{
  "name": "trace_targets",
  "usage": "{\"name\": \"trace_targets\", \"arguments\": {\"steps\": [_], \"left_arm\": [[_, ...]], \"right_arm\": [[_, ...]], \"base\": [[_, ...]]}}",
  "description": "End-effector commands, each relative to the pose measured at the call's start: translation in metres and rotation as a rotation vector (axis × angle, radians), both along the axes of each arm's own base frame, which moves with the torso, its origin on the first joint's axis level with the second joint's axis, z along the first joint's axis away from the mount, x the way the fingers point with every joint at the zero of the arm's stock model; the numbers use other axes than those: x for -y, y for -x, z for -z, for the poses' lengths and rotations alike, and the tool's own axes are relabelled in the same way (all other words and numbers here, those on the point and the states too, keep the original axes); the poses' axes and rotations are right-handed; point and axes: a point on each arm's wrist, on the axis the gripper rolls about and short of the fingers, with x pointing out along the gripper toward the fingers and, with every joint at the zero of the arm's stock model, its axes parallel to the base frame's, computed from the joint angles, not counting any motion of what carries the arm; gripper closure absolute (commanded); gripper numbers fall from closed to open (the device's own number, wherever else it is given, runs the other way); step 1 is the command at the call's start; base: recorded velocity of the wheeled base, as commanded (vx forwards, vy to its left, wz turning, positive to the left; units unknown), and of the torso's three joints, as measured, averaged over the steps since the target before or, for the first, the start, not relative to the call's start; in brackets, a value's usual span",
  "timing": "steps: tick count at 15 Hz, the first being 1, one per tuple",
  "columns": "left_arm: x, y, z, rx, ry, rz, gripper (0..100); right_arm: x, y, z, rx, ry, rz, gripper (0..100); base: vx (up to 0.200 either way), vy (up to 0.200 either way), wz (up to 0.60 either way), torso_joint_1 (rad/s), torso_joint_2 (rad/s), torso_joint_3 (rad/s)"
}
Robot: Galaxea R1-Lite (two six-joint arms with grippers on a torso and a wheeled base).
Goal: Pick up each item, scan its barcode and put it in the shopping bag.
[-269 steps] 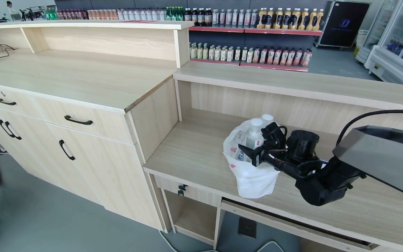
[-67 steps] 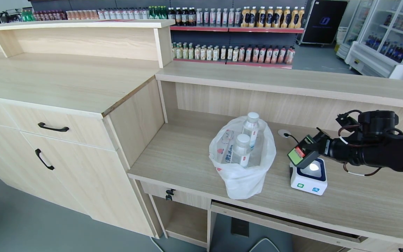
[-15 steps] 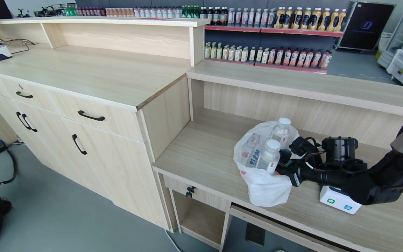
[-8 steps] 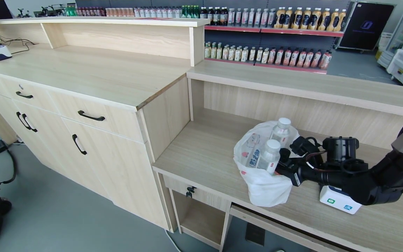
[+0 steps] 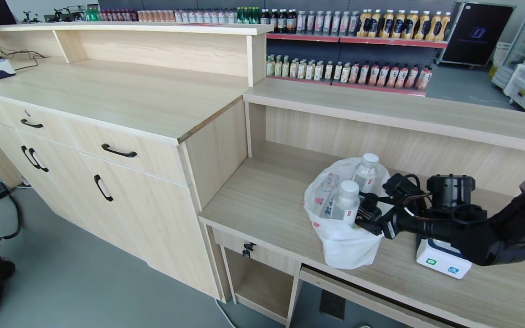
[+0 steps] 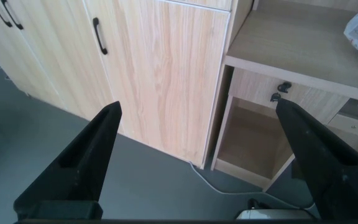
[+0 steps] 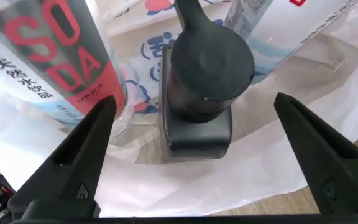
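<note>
The white shopping bag (image 5: pixel 342 246) stands on the low counter with two clear white-capped bottles upright in it, one at the front (image 5: pixel 345 202) and one behind (image 5: pixel 365 172). My right gripper (image 5: pixel 366 214) is at the bag's right rim. In the right wrist view the right gripper (image 7: pixel 194 102) is open, its fingers spread wide over a dark item (image 7: pixel 204 87) that lies inside the bag (image 7: pixel 185 186) between the soda bottle (image 7: pixel 48 56) and the second bottle (image 7: pixel 291 31). My left gripper (image 6: pixel 197 109) hangs open low beside the cabinet, over the floor.
A white barcode scanner (image 5: pixel 440 262) sits on the counter right of the bag, partly under my right arm. A raised ledge (image 5: pixel 381 107) runs behind the counter. A taller counter (image 5: pixel 107 95) with drawers stands at the left. Drink shelves line the back.
My right arm has moved down a little at the bag's rim. The front bottle has leaned slightly left. The left arm has not moved.
</note>
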Motion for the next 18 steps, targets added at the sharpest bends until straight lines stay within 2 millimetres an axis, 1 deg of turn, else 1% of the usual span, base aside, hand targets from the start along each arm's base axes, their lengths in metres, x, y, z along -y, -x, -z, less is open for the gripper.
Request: {"name": "trace_targets", "arguments": {"steps": [1, 3, 5, 6, 9, 10, 11, 12, 14, 16, 18], "left_arm": [[0.0, 0.0, 0.0, 0.001, 0.0, 0.0, 0], [0.0, 0.0, 0.0, 0.001, 0.0, 0.0, 0], [0.0, 0.0, 0.0, 0.001, 0.0, 0.0, 0], [0.0, 0.0, 0.0, 0.001, 0.0, 0.0, 0], [0.0, 0.0, 0.0, 0.001, 0.0, 0.0, 0], [0.0, 0.0, 0.0, 0.001, 0.0, 0.0, 0], [0.0, 0.0, 0.0, 0.001, 0.0, 0.0, 0], [0.0, 0.0, 0.0, 0.001, 0.0, 0.0, 0], [0.0, 0.0, 0.0, 0.001, 0.0, 0.0, 0], [0.0, 0.0, 0.0, 0.001, 0.0, 0.0, 0], [0.0, 0.0, 0.0, 0.001, 0.0, 0.0, 0]], "right_arm": [[0.004, 0.002, -0.01, 0.029, -0.001, 0.011, 0], [0.012, 0.006, -0.026, 0.067, -0.002, 0.033, 0], [0.017, 0.018, -0.049, 0.123, -0.005, 0.048, 0], [0.021, 0.029, -0.063, 0.151, -0.001, 0.057, 0], [0.033, 0.054, -0.093, 0.241, 0.024, 0.086, 0], [0.038, 0.069, -0.11, 0.286, 0.029, 0.106, 0], [0.04, 0.075, -0.117, 0.305, 0.031, 0.118, 0], [0.049, 0.087, -0.134, 0.362, 0.038, 0.151, 0], [0.055, 0.102, -0.157, 0.431, 0.017, 0.187, 0], [0.055, 0.117, -0.177, 0.464, -0.05, 0.262, 0], [0.056, 0.126, -0.192, 0.462, -0.099, 0.369, 0]], "base": [[0.0, 0.0, 0.0, 0.0, 0.0, 0.0], [0.0, 0.0, 0.0, 0.0, 0.0, 0.0], [0.0, 0.0, 0.0, 0.0, 0.0, 0.0], [0.0, 0.0, 0.0, 0.0, 0.0, 0.0], [0.0, 0.0, 0.0, 0.0, 0.0, 0.0], [0.0, 0.0, 0.0, 0.0, 0.0, 0.0], [0.0, 0.0, 0.0, 0.0, 0.0, 0.0], [0.0, 0.0, -0.6, 0.007, 0.0, 0.002], [0.0, 0.0, -0.6, -0.002, 0.0, 0.005], [0.0, 0.0, -0.6, 0.01, 0.01, 0.002], [0.0, 0.0, -0.6, 0.007, 0.01, 0.009]]}}
